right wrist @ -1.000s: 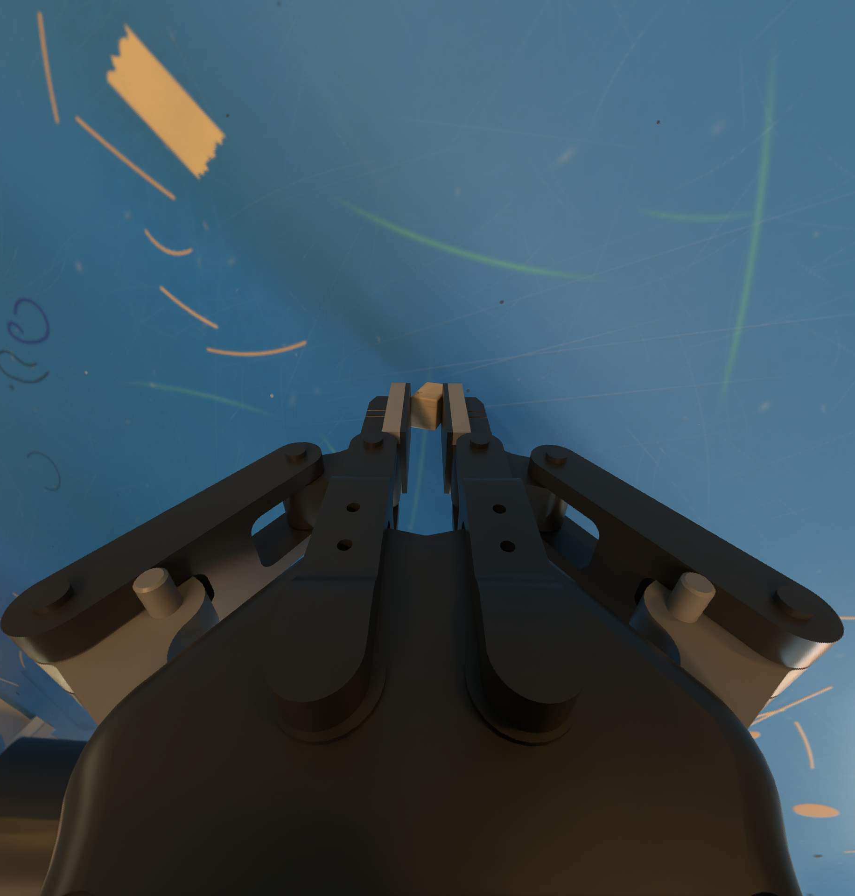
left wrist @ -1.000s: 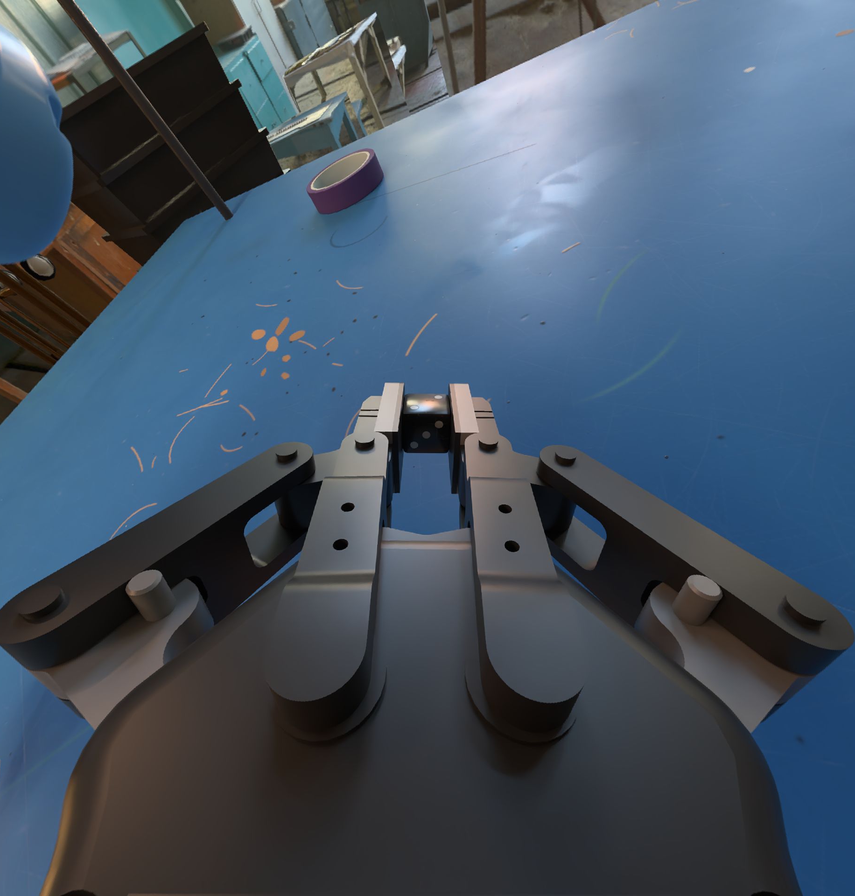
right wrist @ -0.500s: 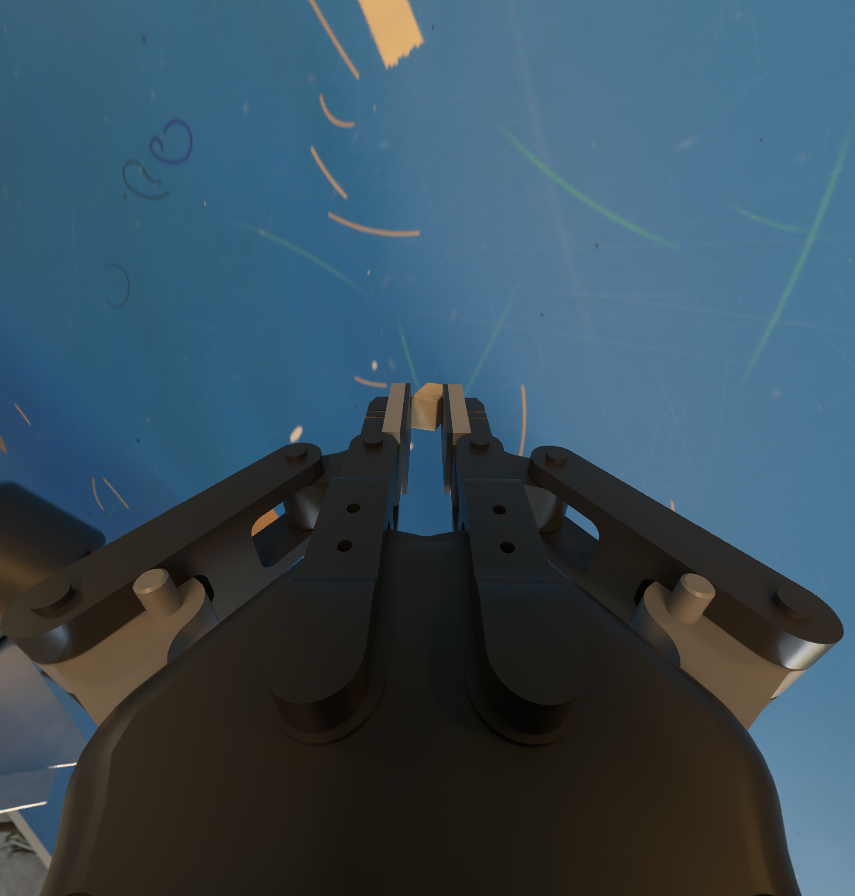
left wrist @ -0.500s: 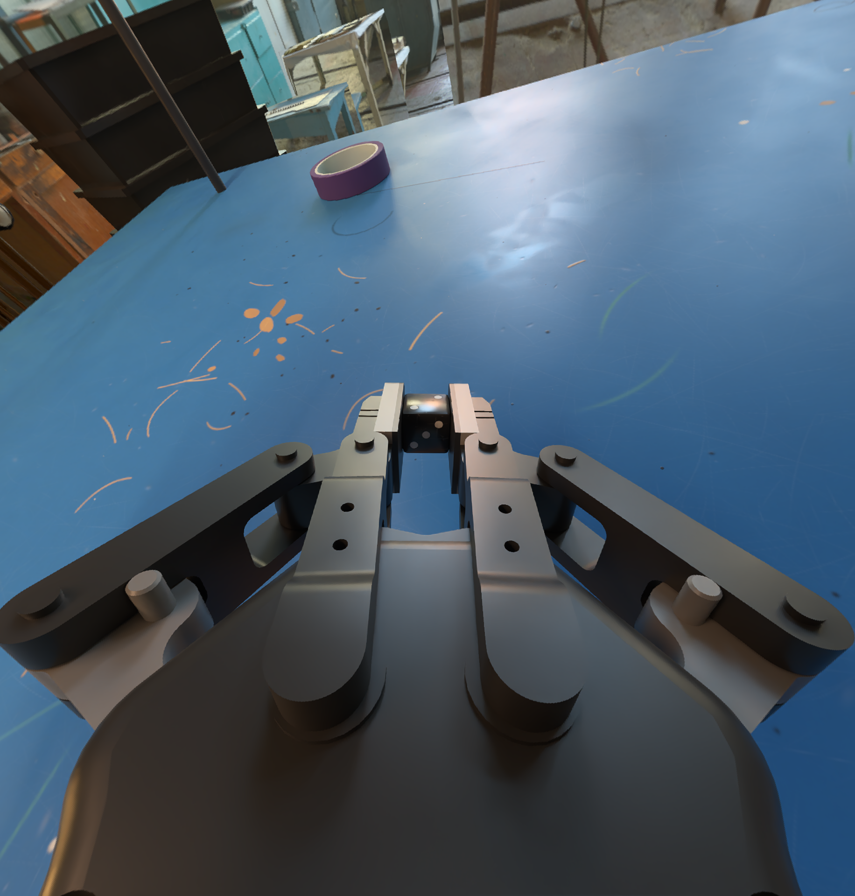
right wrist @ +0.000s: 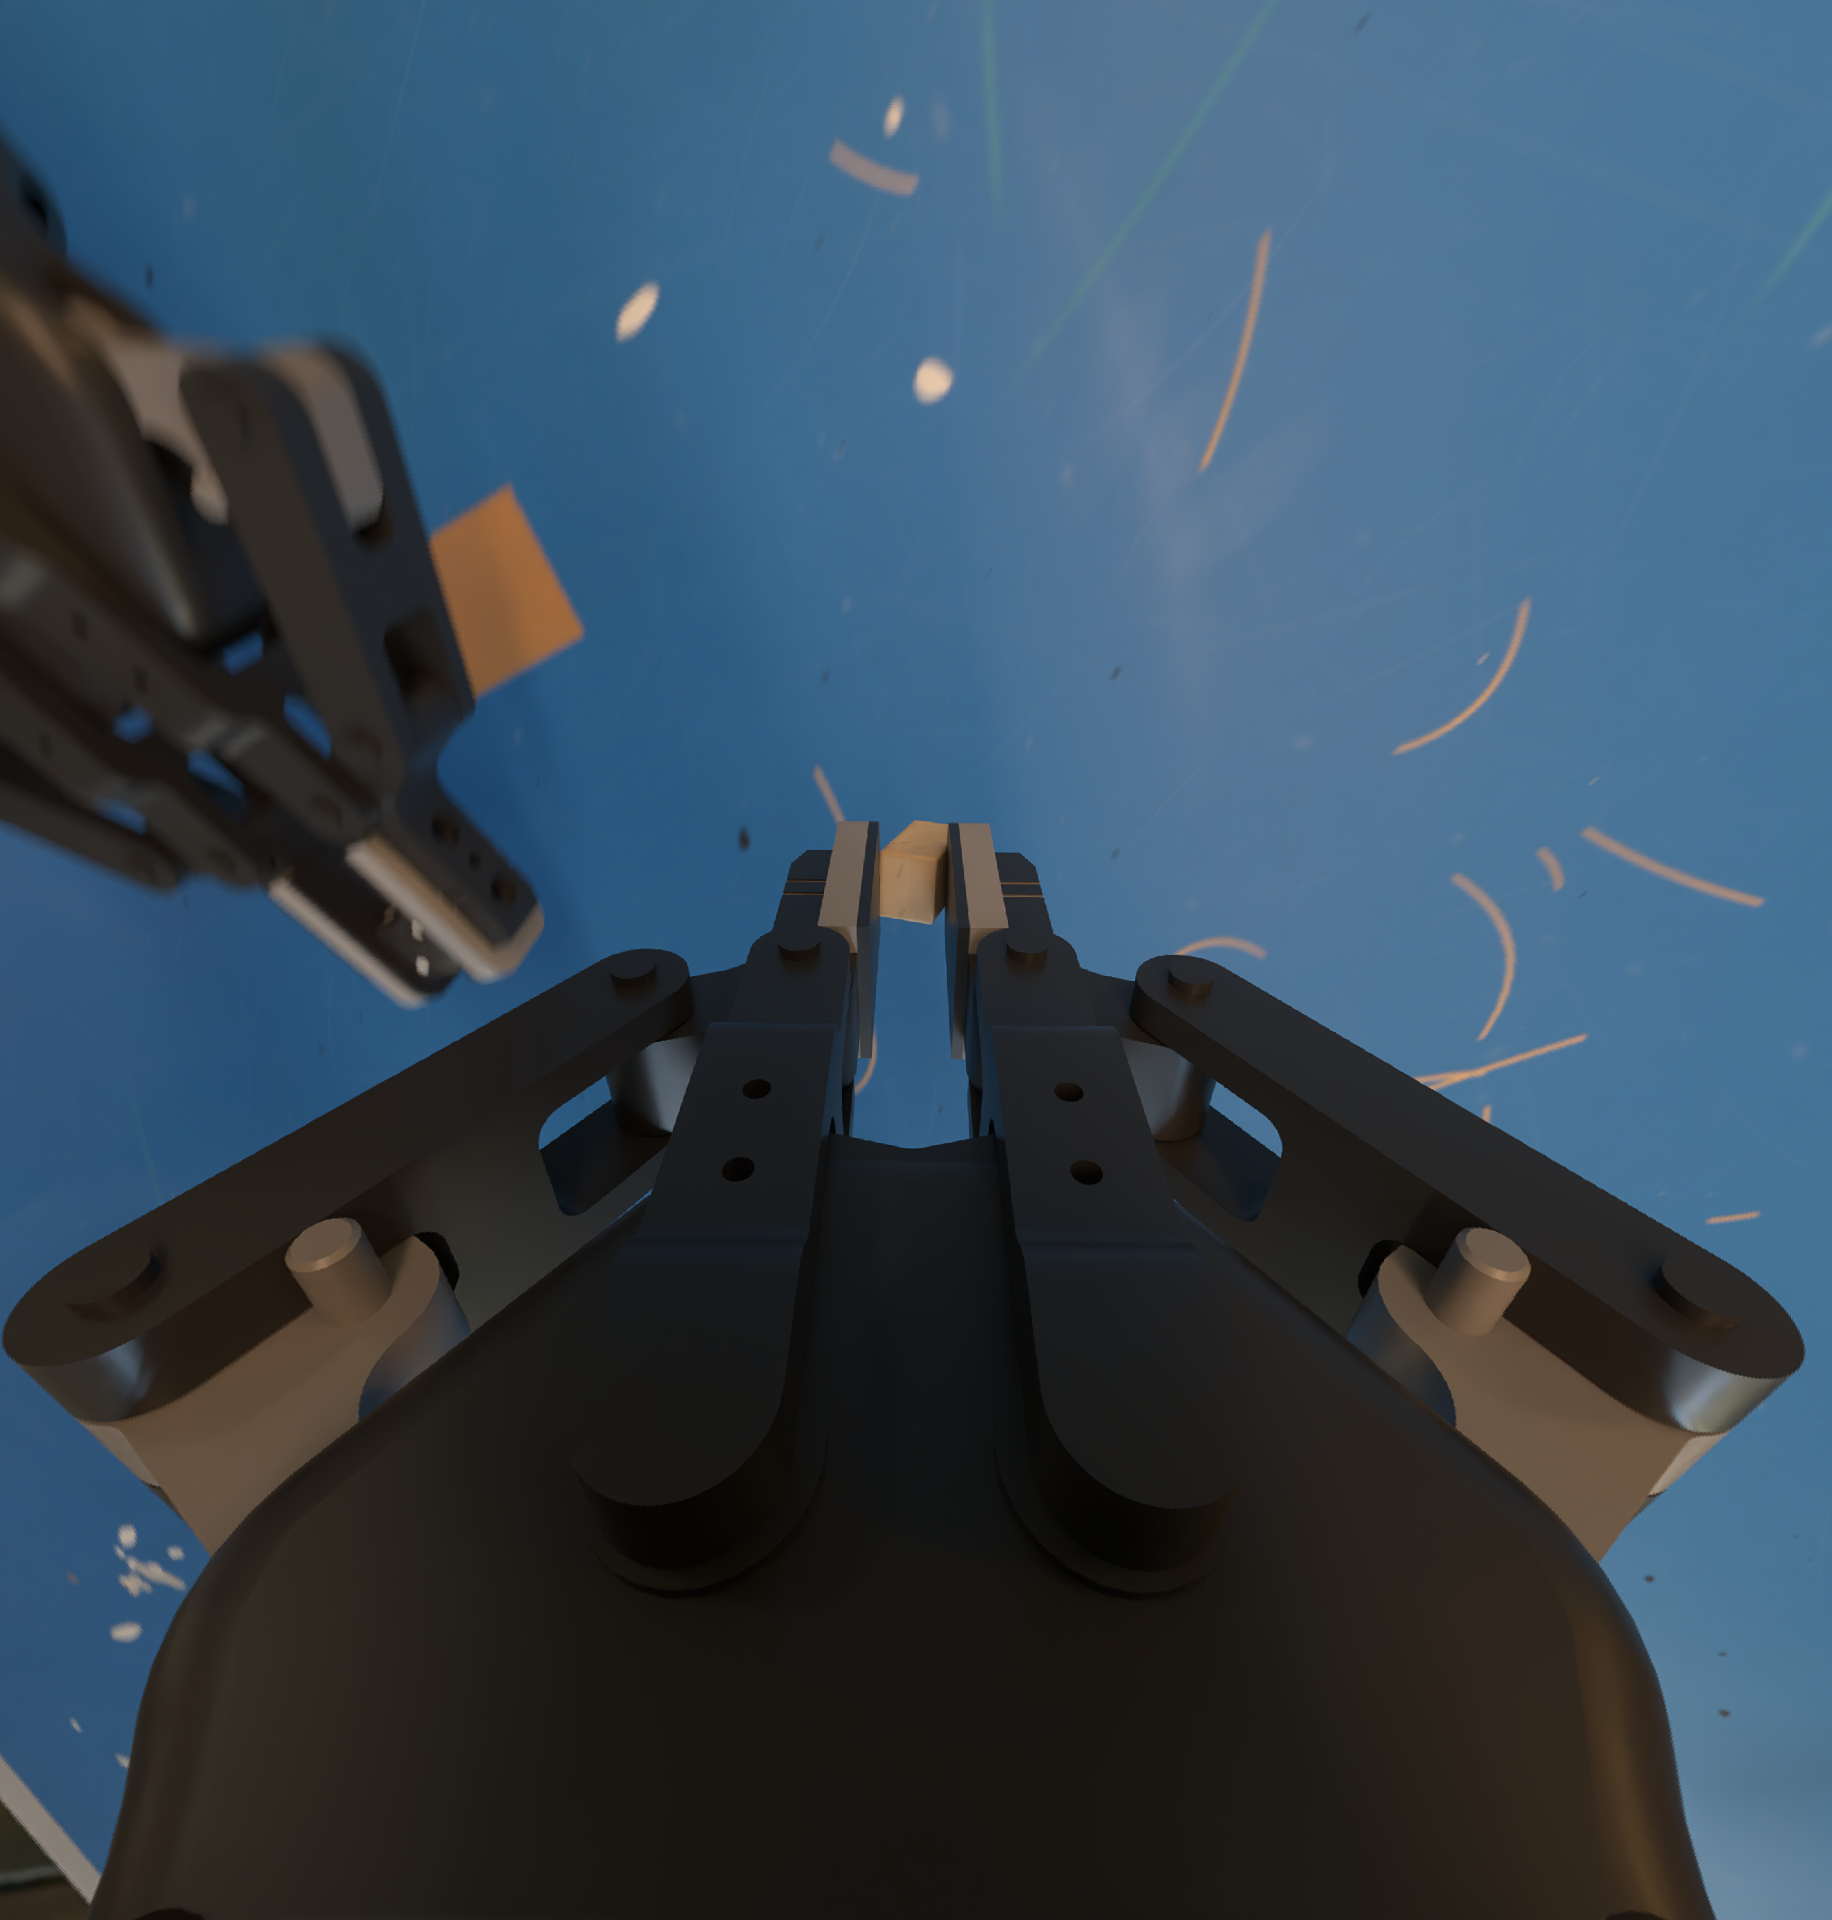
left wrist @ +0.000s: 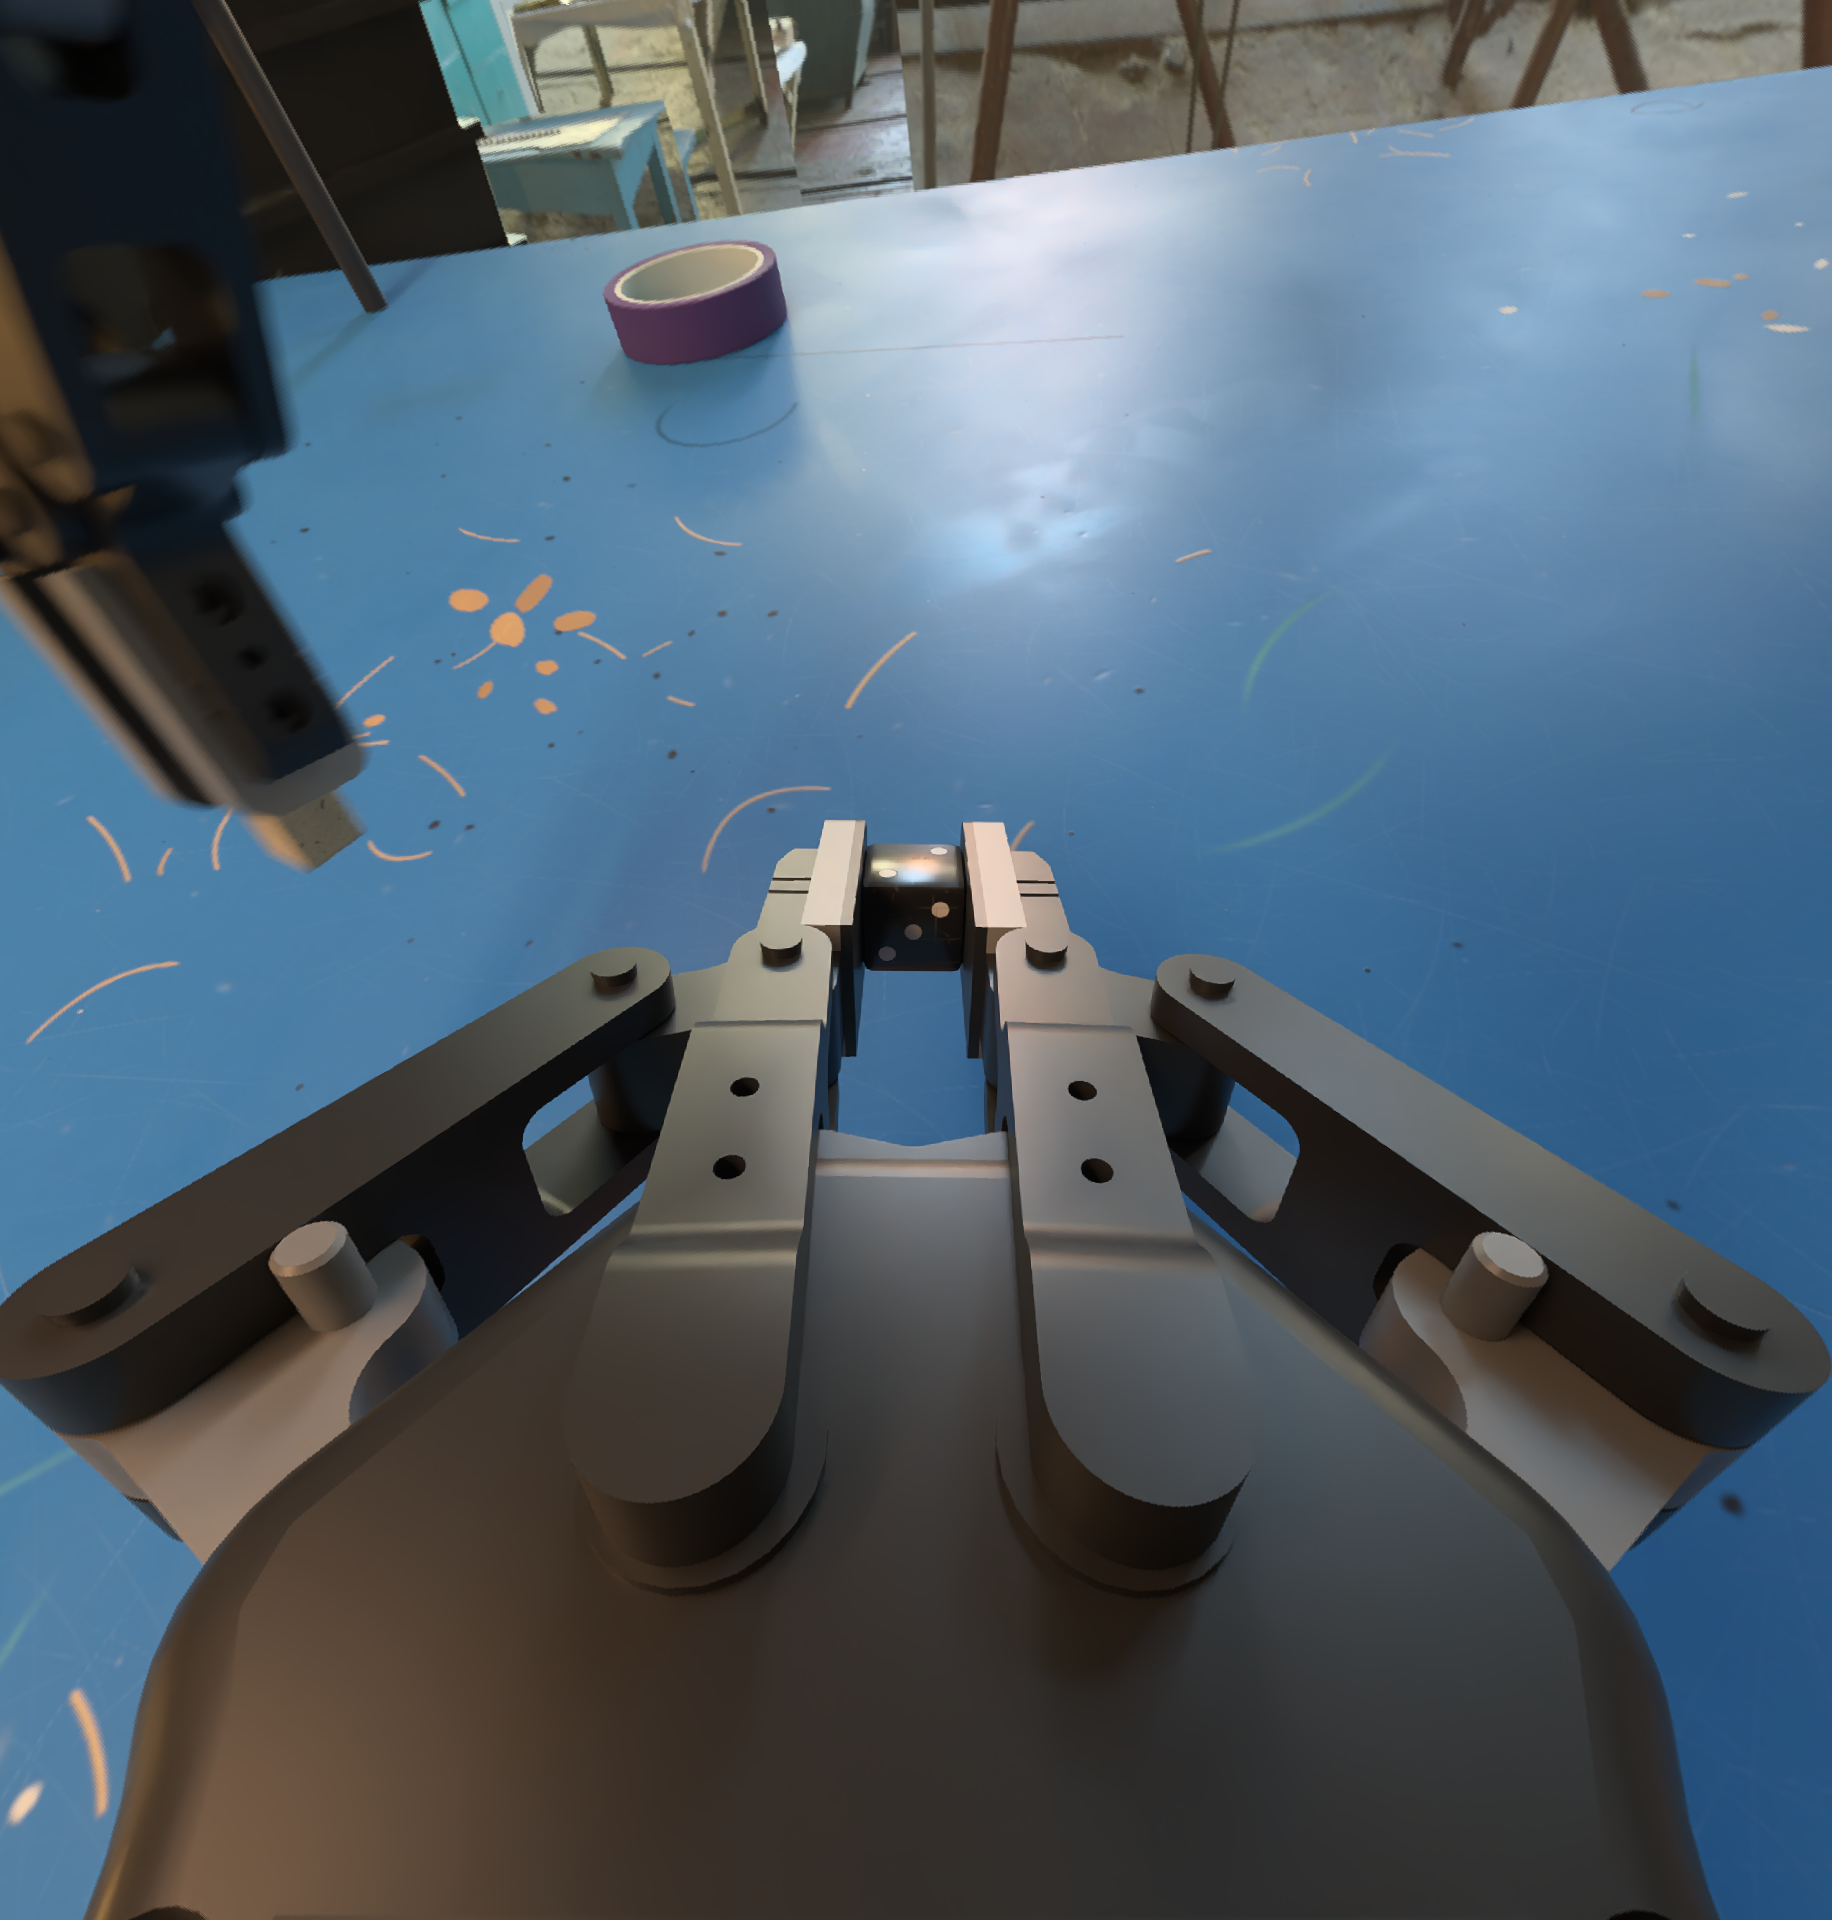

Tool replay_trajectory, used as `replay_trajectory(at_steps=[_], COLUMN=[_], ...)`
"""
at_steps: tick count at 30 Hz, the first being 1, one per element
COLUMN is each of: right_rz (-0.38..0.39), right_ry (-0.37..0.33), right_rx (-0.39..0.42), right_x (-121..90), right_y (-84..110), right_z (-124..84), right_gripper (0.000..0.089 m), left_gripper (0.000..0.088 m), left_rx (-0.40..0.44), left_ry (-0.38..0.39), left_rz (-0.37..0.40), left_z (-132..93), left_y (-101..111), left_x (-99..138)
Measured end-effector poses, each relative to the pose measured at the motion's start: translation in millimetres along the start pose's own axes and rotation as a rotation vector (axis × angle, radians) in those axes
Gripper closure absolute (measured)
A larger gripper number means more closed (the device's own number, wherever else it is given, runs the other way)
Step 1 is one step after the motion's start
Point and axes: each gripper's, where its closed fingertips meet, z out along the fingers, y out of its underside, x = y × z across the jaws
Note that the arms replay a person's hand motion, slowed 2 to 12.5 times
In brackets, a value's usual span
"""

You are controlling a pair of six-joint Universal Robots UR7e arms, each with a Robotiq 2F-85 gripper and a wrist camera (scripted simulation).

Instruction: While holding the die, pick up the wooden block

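My left gripper (left wrist: 912, 883) is shut on a black die (left wrist: 912, 914) with white dots and holds it above the blue table (left wrist: 1307, 520). My right gripper (right wrist: 912, 873) is shut on a small pale wooden block (right wrist: 910, 878), also off the table. In the left wrist view the right gripper (left wrist: 278, 790) hangs blurred at the left with the block (left wrist: 314, 831) at its tips. In the right wrist view the left gripper (right wrist: 413, 940) shows blurred at the left.
A purple tape roll (left wrist: 696, 301) lies near the table's far edge, with a thin dark rod (left wrist: 299, 177) left of it. An orange strip of tape (right wrist: 501, 592) is stuck flat on the table. Furniture stands beyond the far edge.
Both arms have moved while keeping their grips. The right gripper with the block has come into the left wrist view at the left, and the left gripper into the right wrist view.
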Motion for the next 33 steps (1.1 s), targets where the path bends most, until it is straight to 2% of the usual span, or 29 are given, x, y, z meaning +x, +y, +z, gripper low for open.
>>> replay_trajectory(at_steps=[9,16,22,33], right_rz=[-0.092,-0.146,-0.147,-0.151], right_ry=[-0.044,0.025,0.065,0.106], right_rx=[-0.095,-0.204,-0.221,-0.196], right_x=[-23,-31,-40,-46], right_y=[73.4,118.2,137.3,154.1], right_z=[3,10,13,16], right_gripper=[0.0779,0.0779,0.0779,0.0779], left_gripper=[0.0723,0.0723,0.0723,0.0724], left_rx=[-0.020,-0.038,-0.064,-0.102], left_ry=[0.073,0.105,0.108,0.107], left_rz=[-0.003,-0.011,-0.013,0.004], left_z=[-1,0,2,5], left_y=[3,5,8,12], left_x=[7,11,11,13])
